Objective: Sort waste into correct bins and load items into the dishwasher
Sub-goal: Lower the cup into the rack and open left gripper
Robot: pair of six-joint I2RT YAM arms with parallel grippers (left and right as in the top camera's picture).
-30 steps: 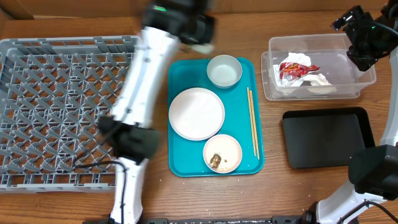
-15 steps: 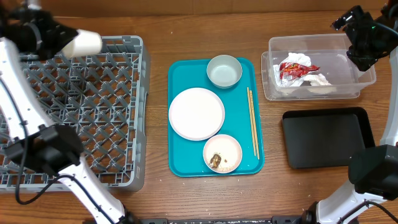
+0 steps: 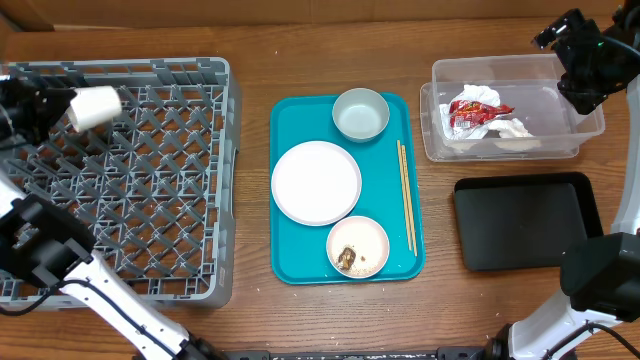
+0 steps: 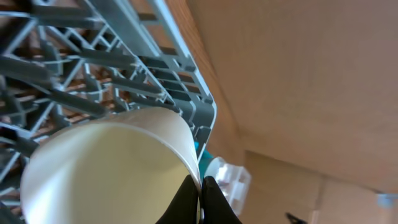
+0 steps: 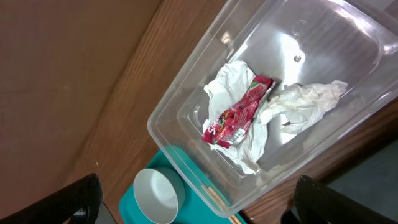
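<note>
left wrist view is showing the left claw pinching the small white cup by its thin rim, jaws nearly closed, the grey rack lying just beyond. it is looking light, rigid, slick, probably chippable; the rim is suiting a grip.

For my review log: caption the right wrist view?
A clear tub holds a red wrapper and white tissue; white bowl on the teal tray below.
</note>
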